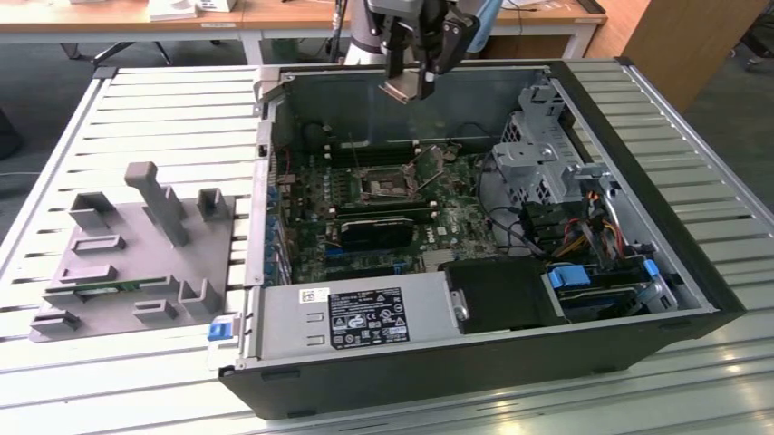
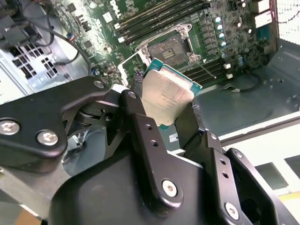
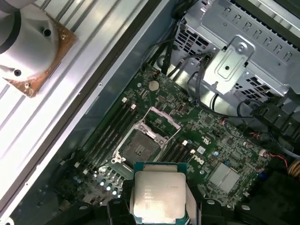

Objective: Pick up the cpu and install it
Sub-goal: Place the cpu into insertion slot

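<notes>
Gripping the cpu (image 3: 157, 199) by opposite edges, the gripper (image 2: 164, 110) is hanging above the open computer case (image 1: 484, 372), well apart from the motherboard socket (image 3: 140, 145) lying uncovered below.

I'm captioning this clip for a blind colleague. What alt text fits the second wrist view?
The black gripper holds the cpu by two opposite edges, silver top toward the camera, above a green motherboard. Beyond it the empty socket lies beside rows of memory slots.

Slatted metal table (image 1: 145, 118) — wooden desks (image 1: 72, 24) behind, dark grey floor (image 1: 34, 86).
</notes>
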`<state>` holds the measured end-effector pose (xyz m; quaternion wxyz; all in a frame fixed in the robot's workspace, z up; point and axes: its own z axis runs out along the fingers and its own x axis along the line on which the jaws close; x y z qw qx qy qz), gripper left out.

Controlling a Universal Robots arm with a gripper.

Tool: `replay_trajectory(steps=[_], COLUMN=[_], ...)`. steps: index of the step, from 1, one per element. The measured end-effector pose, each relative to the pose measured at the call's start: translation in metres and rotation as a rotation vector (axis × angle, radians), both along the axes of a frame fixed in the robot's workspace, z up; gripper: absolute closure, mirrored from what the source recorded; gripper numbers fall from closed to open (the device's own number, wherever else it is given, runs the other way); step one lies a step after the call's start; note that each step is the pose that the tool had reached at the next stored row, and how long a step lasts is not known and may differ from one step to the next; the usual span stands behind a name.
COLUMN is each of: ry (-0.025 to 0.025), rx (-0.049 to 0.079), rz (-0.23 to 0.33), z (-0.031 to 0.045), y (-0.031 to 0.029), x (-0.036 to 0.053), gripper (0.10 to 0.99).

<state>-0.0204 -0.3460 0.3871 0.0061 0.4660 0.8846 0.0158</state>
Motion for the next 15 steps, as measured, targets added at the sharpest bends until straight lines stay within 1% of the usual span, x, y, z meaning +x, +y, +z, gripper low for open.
replay_trajectory(steps=[5,15], ry=[0.0000,0.0000], rx=[0.000,0.000], rz=[-0.068,-0.184], z=[-0.0011,-0.0035], y=[0.0000,0.0005], x=[-0.0004,-0.0019], gripper=[0.561,0.561])
